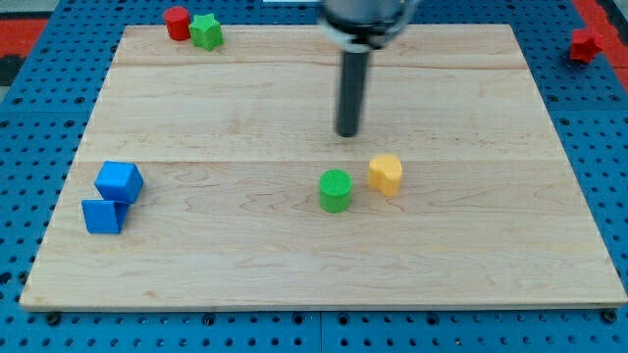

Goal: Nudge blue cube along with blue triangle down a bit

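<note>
Blue cube (120,181) touches blue triangle (103,216) lower-left, pair slanting; my tip (347,133), fingerless, sits well right.

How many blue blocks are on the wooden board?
2, both near the view's left edge, touching: the blue cube and, just below it, the blue triangle. My tip is far to their right. None seems hidden.
</note>
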Tool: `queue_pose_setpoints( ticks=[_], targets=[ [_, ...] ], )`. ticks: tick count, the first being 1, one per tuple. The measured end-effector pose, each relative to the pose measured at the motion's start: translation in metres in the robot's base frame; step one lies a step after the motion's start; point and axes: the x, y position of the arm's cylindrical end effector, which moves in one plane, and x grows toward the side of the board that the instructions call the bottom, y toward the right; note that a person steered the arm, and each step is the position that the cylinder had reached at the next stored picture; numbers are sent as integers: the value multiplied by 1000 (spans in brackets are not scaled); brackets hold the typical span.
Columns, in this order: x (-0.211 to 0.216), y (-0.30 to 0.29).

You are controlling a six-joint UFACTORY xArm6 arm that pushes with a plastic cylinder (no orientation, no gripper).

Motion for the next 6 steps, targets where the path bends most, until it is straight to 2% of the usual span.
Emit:
queue_pose_setpoints(
  ticks=[1,2,3,4,5,6],
  targets=[
    [-72,-93],
    [-96,-74],
    [54,-85],
    [17,-177],
    [-42,-259],
    [-43,-269]
  ],
)
